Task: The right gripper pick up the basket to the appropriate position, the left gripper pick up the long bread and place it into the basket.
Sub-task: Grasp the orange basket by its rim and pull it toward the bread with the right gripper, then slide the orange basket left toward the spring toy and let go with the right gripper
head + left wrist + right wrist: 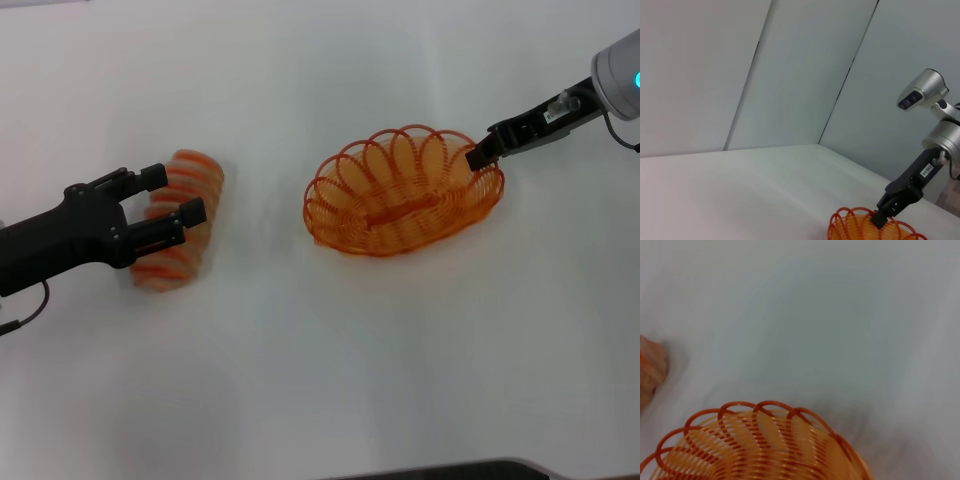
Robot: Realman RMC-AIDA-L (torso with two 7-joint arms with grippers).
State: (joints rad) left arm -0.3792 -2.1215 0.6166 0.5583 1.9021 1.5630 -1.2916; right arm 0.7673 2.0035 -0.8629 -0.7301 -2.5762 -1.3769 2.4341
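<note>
Orange basket (400, 195) rim sits pinched in my right gripper (480, 155) at two o'clock and could tip; my left gripper (172, 195), jaws spread, hovers above the long bread (182, 230) and may nudge it

An orange wire basket (404, 192) with a looped scalloped rim is seen at 2 o'clock. The long bread (183, 219), pale tan with orange-brown crosswise stripes, is seen at 9 o'clock on a white table (320, 380).

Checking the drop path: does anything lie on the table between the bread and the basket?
Nothing visible does. Bare table separates the bread, under the left gripper, from the basket, held at its rim by the right gripper.
</note>
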